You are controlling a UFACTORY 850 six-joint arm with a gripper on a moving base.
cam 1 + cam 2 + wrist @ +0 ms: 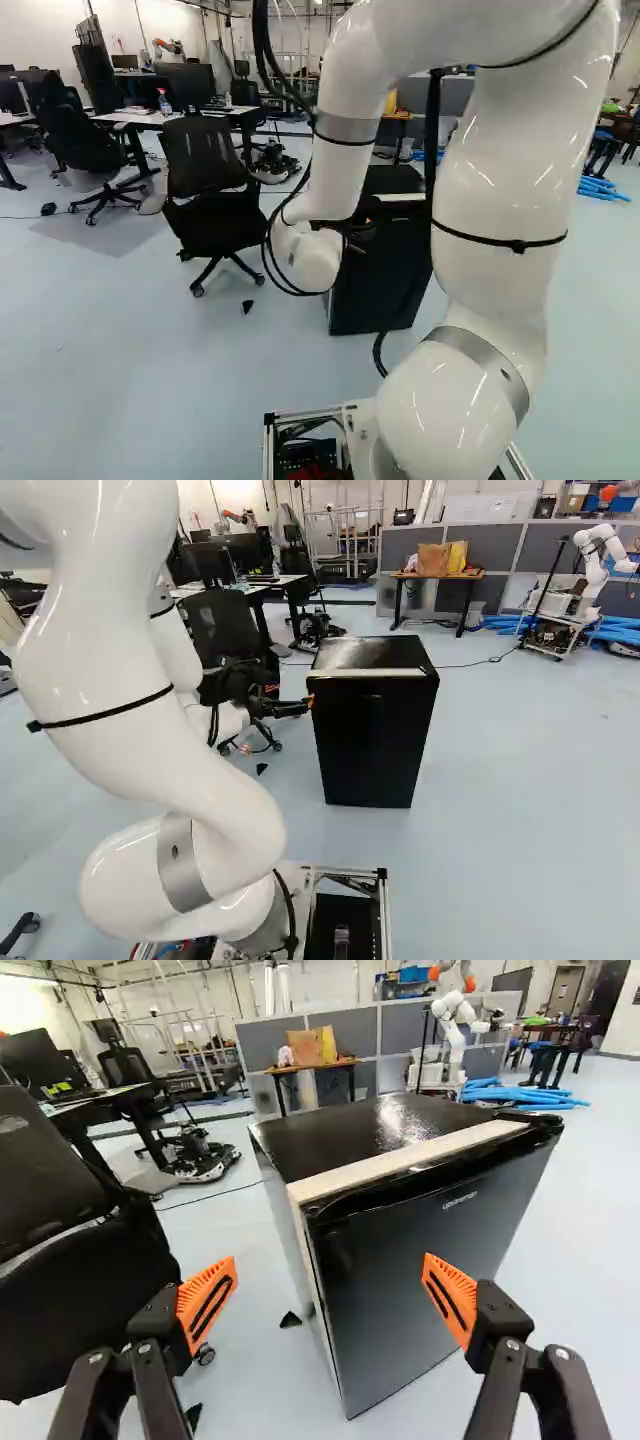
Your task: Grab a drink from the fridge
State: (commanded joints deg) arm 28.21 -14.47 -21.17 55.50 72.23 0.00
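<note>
The pincer [279,725] is wide, and the wrist view shows its two orange pads [205,1280] best. Ahead is one shut, black fridge [370,740]; the left base view has it partly behind my arm [495,190]. Farther off, one bench [440,576] holds two bags [433,559]. Just the wrist and right base views show another robot [592,555] there, a white one.

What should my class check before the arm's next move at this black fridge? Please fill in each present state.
1. Gripper open: ok, its fingers stand wide apart.
2. Fridge open for reaching in: not ok, the door is shut.
3. Gripper near the door's edge: ok, by the right base view.
4. Contact with the fridge: cannot tell.
5. Drink located: cannot tell, the inside is hidden.
6. Room between gripper and office chair: cannot tell exactly.
</note>
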